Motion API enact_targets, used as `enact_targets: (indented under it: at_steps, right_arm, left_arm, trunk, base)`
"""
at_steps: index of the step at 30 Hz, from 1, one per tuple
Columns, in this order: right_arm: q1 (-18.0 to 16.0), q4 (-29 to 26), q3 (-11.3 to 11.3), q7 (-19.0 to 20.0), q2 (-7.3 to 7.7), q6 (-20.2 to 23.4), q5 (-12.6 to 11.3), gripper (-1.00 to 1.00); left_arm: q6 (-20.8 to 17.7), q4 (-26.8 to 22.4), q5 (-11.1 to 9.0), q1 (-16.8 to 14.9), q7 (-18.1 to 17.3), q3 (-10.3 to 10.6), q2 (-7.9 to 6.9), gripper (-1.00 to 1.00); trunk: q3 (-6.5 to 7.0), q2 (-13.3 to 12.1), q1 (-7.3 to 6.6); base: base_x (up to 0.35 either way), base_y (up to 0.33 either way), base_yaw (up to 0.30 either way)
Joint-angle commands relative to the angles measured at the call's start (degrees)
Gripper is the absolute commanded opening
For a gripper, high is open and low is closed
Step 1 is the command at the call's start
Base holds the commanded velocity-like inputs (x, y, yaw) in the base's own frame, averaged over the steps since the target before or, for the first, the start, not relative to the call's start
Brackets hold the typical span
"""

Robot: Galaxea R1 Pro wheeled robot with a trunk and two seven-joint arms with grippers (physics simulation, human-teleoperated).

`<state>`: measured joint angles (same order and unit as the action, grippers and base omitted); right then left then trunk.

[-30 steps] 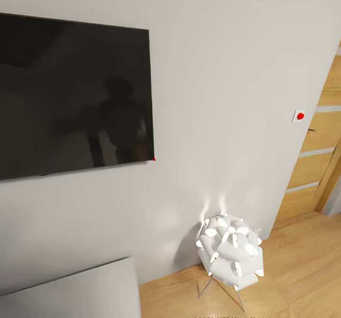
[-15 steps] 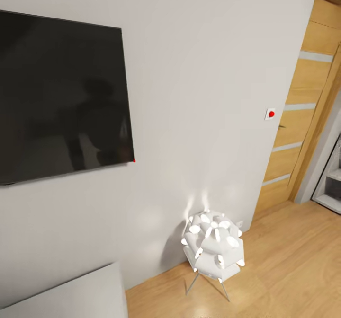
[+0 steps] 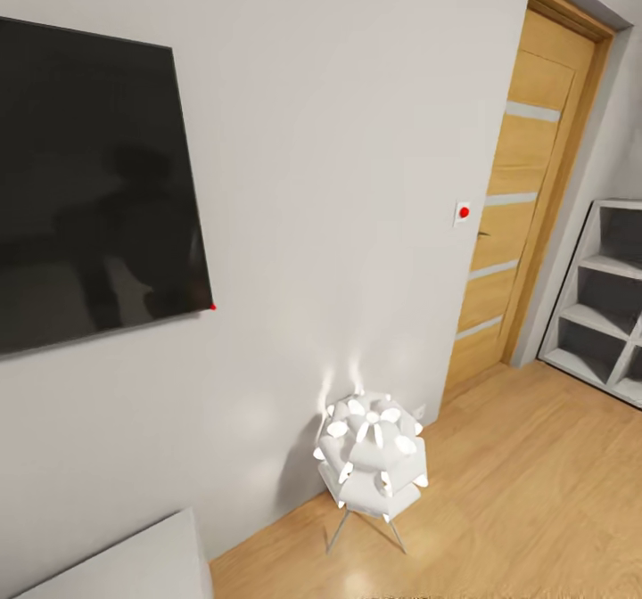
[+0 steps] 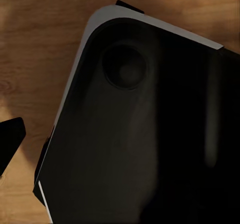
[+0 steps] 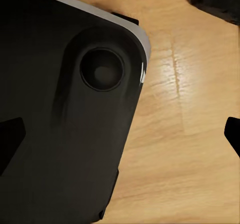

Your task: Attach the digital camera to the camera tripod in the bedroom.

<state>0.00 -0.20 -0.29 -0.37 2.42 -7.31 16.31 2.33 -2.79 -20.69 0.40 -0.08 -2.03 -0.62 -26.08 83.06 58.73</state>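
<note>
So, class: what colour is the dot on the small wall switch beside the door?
Red, clearest in the head view: wall switch.

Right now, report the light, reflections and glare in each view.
Head view: the white lamp glows and throws two bright streaks up the wall; the dark TV screen carries dim reflections. Left wrist view: glossy black robot base in shade. Right wrist view: a bright glare patch on the wood floor.

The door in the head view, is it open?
No, the door sits shut in its frame, beside the white shelves.
</note>
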Motion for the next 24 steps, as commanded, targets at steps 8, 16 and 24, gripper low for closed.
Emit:
enact_targets:
  at_steps: [8, 16, 24]
  right_arm:
    - [0.00, -0.14, -0.06, 0.02, 0.04, -0.16, 0.37, 1.00]
    - [0.00, -0.15, 0.16, 0.09, 0.04, -0.17, 0.52, 1.00]
    - [0.00, -0.15, 0.40, 0.18, 0.02, -0.17, 0.71, 1.00]
  left_arm:
    - [0.04, -0.11, -0.14, 0.04, -0.01, -0.17, -0.03, 1.00]
    - [0.04, -0.11, -0.14, 0.03, -0.01, -0.17, -0.08, 1.00]
    - [0.04, -0.11, -0.14, 0.04, -0.01, -0.17, -0.07, 1.00]
  trunk:
    - [-0.04, 0.02, 0.00]
    - [-0.04, 0.02, 0.00]
    - [-0.04, 0.02, 0.00]
  base:
    - [0.000, 0.000, -0.247]
    - [0.000, 0.000, -0.251]
    - [0.000, 0.000, -0.280]
